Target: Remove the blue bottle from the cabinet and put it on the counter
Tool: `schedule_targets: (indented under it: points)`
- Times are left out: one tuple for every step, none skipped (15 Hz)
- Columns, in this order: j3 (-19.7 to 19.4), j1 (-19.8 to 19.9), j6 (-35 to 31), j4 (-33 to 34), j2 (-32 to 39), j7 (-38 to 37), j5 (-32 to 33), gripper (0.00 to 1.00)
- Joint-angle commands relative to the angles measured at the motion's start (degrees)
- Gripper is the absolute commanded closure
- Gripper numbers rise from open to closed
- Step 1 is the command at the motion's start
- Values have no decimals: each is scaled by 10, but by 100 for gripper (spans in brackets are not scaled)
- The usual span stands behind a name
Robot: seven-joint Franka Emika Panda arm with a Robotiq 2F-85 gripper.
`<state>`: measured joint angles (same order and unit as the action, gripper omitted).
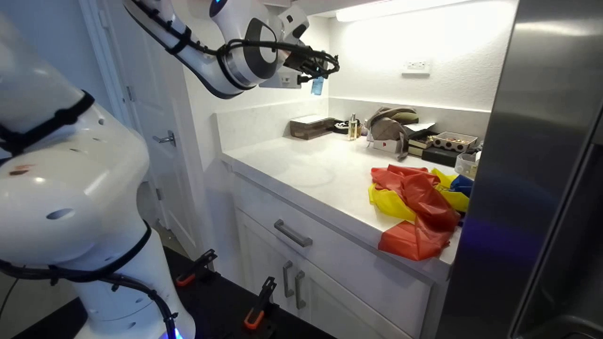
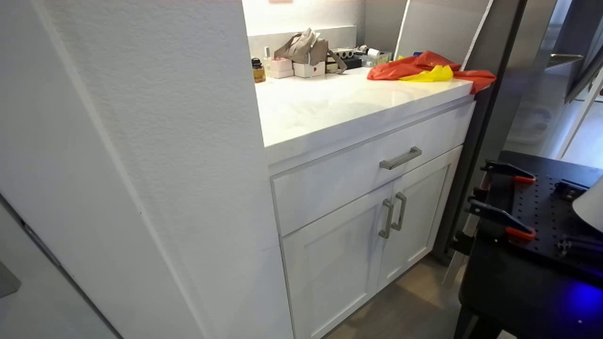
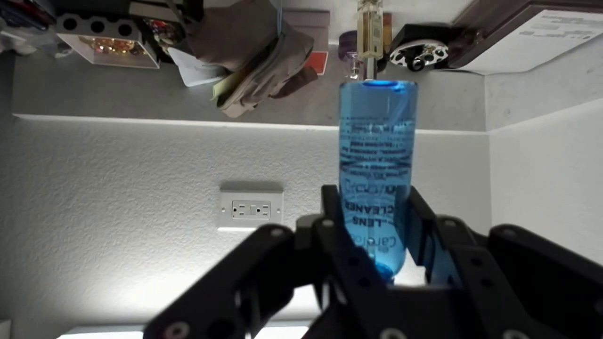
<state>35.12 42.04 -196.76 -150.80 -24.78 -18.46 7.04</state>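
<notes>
High above the counter (image 1: 282, 160), toward its left end in an exterior view, the blue bottle (image 1: 317, 86) hangs nearly upright, well apart from it. The gripper (image 3: 375, 205) pinches it by the upper body, dark fingertips (image 3: 420, 214) on either side, the cap hidden in the wrist view. I judge it light, chiefly the weight of its liquid, with smooth, fairly stiff walls, probably plastic, that could slip if wet and dent under a hard squeeze. Holding high seems right, since the base juts out and can meet the counter first. Farther right, at the counter's back, stand a slim glass bottle (image 1: 352, 127) and what looks like a taupe bag (image 1: 387, 128); the glass would be the fragile one to bump. On the counter's right end, a red-yellow cloth heap (image 1: 417, 207) would give a soft, tippy landing, so the left half should serve better
</notes>
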Motion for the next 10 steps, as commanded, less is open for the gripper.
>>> schedule_targets:
  points:
    - [42,43,-45,-12,25,0,-17,90]
    - [34,31,-14,4,15,-1,-21,90]
    - [40,38,-16,6,18,1,-22,90]
    - [44,40,-15,9,21,3,-23,90]
    - [44,41,-15,12,26,6,-22,90]
    - [49,44,-15,13,25,7,-22,90]
    - [55,47,-15,15,20,8,-25,90]
    - [57,47,-15,16,25,8,-22,90]
    - [56,43,-15,14,31,6,-20,90]
    - [53,40,-15,8,45,5,-13,90]
